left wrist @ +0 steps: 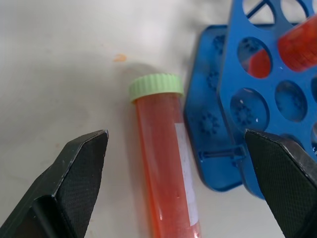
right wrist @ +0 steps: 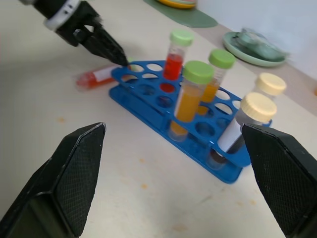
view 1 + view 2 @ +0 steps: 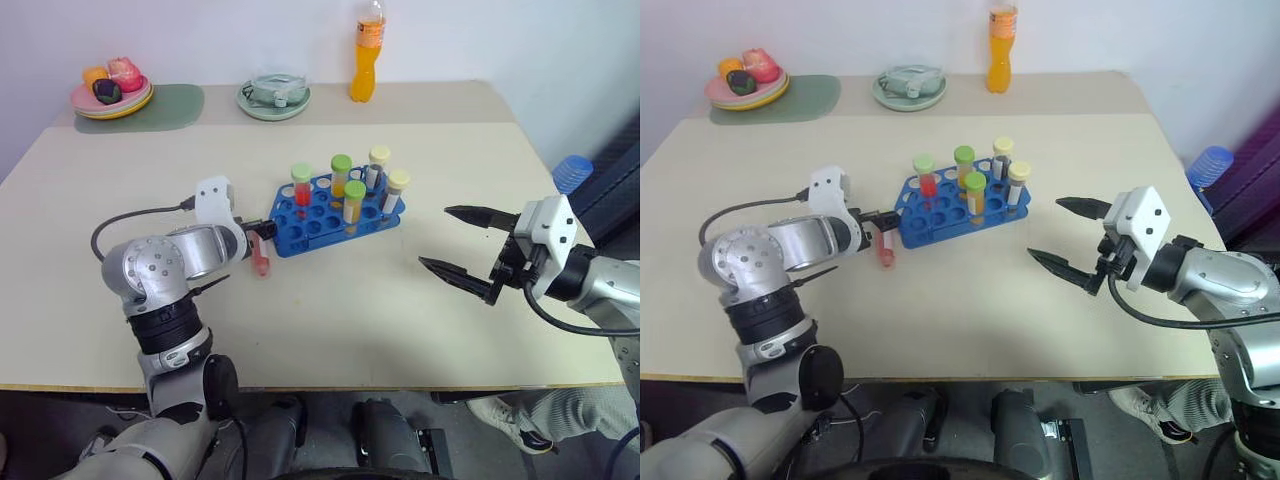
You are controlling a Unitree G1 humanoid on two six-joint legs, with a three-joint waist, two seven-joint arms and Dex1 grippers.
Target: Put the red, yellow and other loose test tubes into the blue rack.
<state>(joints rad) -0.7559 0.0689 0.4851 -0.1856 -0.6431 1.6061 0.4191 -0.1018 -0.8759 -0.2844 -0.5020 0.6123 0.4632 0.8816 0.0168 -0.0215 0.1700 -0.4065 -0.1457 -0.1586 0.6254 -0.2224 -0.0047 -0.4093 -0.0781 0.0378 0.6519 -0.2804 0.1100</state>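
The right hand (image 3: pixel 462 243) is hovering above the near right part of the pale beige surface (image 3: pixel 360 320), its two black fingers spread wide apart and holding nothing. The left hand (image 1: pixel 188 163) is pointing down over a loose clear plastic test tube with red liquid and a light green cap (image 1: pixel 166 158), its fingers standing wide apart on either side of the tube without touching it. This tube is lying flat on the surface, just beside the left end of the blue plastic rack with round holes (image 3: pixel 325 220).

The rack is sitting near the middle of the surface and is carrying five upright tubes: a red-filled tube with a green cap (image 3: pixel 302 187), an orange-filled tube with a green cap (image 3: pixel 341 176), a second orange-filled tube with a green cap (image 3: pixel 354 202), and two cream-capped tubes (image 3: pixel 379 166) at the right end.

At the far edge, a yellow and pink stack of plates with small food items (image 3: pixel 111 93) is resting on a grey-green mat (image 3: pixel 170 106). A pale green dish (image 3: pixel 274 97) is standing to its right, and an orange drink bottle (image 3: pixel 367 50) is standing upright beyond that
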